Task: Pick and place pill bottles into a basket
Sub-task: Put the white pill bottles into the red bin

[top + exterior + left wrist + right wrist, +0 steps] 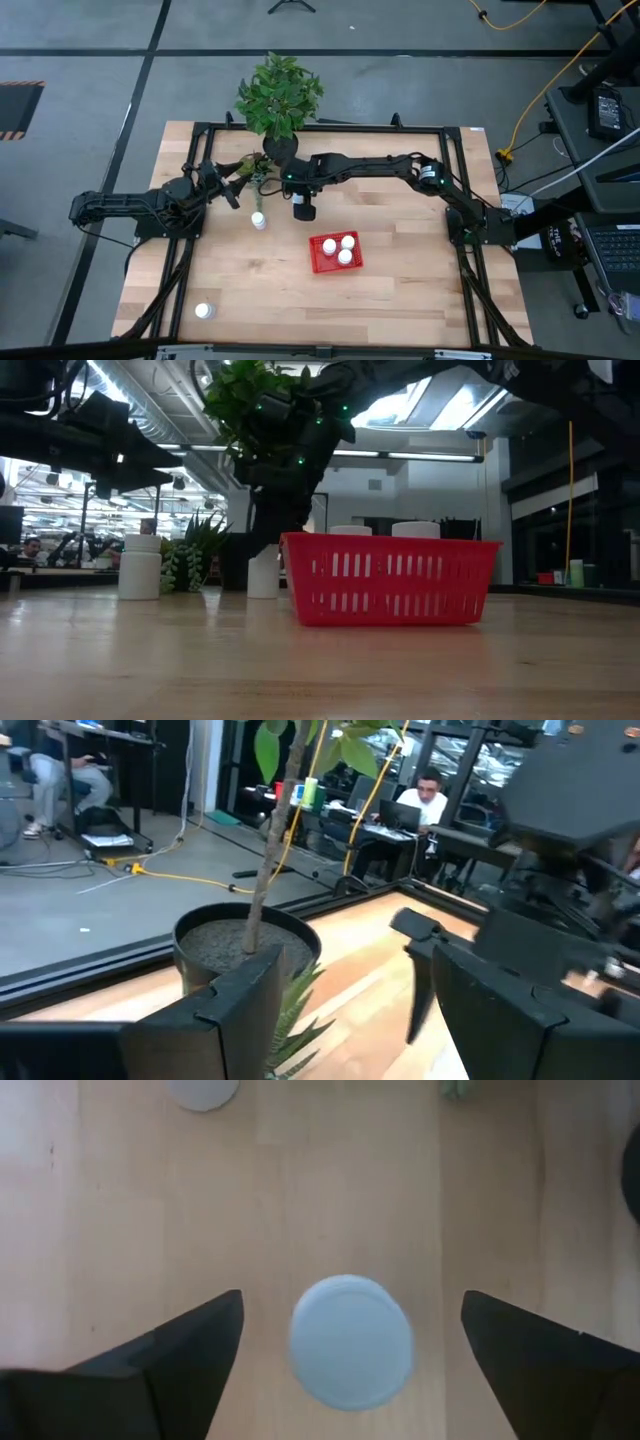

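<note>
Right gripper (pixel 350 1345): fingers spread wide, above one upright bottle (pixel 351 1342). Red basket (pixel 322 262): mid-table, three bottles inside. Left gripper (pixel 228 184): spread apart, beside the plant pot (pixel 245 945)

wood table (pixel 400 290), several items on top
red basket (pixel 322 262) near centre; bottles at (pixel 259 221) and near-left corner (pixel 203 311); plant pot (pixel 280 146) at far edge

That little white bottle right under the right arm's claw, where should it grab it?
Probably around the sides, just under the cap, coming straight down. The pill bottle stands upright with its round cap facing up, apart from the others, centred between the right end effector's open fingers.
</note>
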`<action>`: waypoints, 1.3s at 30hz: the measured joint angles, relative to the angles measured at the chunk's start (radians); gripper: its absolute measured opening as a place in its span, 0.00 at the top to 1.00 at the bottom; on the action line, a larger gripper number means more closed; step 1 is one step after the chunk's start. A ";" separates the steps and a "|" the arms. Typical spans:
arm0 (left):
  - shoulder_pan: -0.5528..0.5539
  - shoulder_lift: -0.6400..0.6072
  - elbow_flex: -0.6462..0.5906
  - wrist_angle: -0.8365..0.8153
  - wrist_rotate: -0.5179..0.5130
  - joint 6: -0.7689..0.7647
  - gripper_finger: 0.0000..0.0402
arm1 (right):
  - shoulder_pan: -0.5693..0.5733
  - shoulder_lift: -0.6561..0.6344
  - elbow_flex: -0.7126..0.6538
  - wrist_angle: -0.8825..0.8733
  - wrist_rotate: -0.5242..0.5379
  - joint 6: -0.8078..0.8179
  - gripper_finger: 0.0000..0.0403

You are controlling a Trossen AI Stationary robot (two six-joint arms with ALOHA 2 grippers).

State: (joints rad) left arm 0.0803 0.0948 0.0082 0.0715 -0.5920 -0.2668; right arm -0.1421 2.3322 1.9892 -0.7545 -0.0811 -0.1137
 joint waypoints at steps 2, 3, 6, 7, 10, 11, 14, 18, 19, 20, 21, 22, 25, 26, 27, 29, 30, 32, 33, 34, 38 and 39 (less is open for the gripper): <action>0.000 0.000 0.000 0.000 -0.011 0.000 0.39 | 0.001 0.000 0.000 -0.004 0.000 0.000 0.11; 0.000 0.000 0.000 0.000 -0.016 0.000 0.39 | 0.001 0.000 0.000 -0.003 -0.001 0.000 0.14; 0.000 0.000 0.000 0.000 -0.019 0.000 0.39 | 0.000 0.000 0.000 -0.002 -0.001 0.000 0.25; 0.000 0.000 0.000 0.000 -0.019 0.000 0.39 | 0.000 0.000 0.000 -0.003 -0.001 0.001 0.30; 0.000 0.000 0.000 0.000 -0.019 0.000 0.39 | -0.001 0.000 0.000 -0.003 -0.048 0.005 0.46; 0.000 0.000 0.000 0.000 -0.019 0.000 0.39 | -0.001 0.000 0.000 -0.003 -0.060 0.005 0.53; 0.000 0.000 0.000 0.000 -0.019 0.000 0.39 | 0.000 0.000 0.000 0.001 -0.072 0.005 0.63; 0.000 0.000 0.000 0.000 -0.019 0.000 0.39 | 0.000 0.000 0.000 0.003 -0.073 0.006 0.63; 0.000 0.000 0.000 0.000 -0.019 0.000 0.39 | 0.000 0.000 0.000 0.003 -0.072 0.006 0.63; 0.000 0.000 0.000 0.000 -0.019 0.000 0.39 | 0.000 0.000 0.000 0.003 -0.072 0.007 0.63; 0.000 0.000 0.000 0.000 -0.019 0.000 0.39 | 0.000 0.000 0.000 0.003 -0.072 0.010 0.63; 0.000 0.000 0.000 0.000 -0.019 0.000 0.39 | 0.000 0.000 0.000 0.003 -0.072 0.019 0.63; 0.000 0.000 0.000 0.000 -0.019 0.000 0.39 | 0.004 0.000 0.037 -0.065 -0.076 0.032 0.63; 0.000 0.000 0.000 0.000 -0.019 0.000 0.39 | 0.007 0.000 0.055 -0.085 -0.076 0.030 0.63; 0.000 0.000 0.000 0.000 -0.019 0.000 0.39 | 0.012 -0.001 0.074 -0.106 -0.075 0.026 0.63; 0.000 0.000 0.000 0.000 -0.019 0.001 0.39 | 0.024 -0.002 0.119 -0.174 -0.073 0.012 0.63; 0.000 0.000 0.000 0.000 -0.019 0.004 0.39 | 0.030 -0.002 0.146 -0.204 -0.069 0.004 0.63; 0.000 0.000 0.000 0.000 -0.019 0.021 0.39 | 0.041 -0.004 0.204 -0.253 -0.058 0.001 0.63; 0.000 0.000 0.000 0.000 -0.019 0.028 0.39 | 0.047 -0.005 0.235 -0.290 -0.052 0.000 0.63; 0.000 0.000 0.000 0.000 -0.019 0.030 0.39 | 0.054 -0.006 0.267 -0.334 -0.046 -0.002 0.63; 0.000 0.000 0.000 0.000 -0.018 0.030 0.39 | 0.087 -0.009 0.370 -0.440 -0.038 -0.006 0.63; 0.000 0.000 0.000 0.000 -0.018 0.029 0.39 | 0.097 -0.029 0.359 -0.440 -0.040 0.003 0.63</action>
State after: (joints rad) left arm 0.0805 0.0944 0.0086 0.0715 -0.6102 -0.2375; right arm -0.0448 2.3034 2.3484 -1.1949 -0.1210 -0.1110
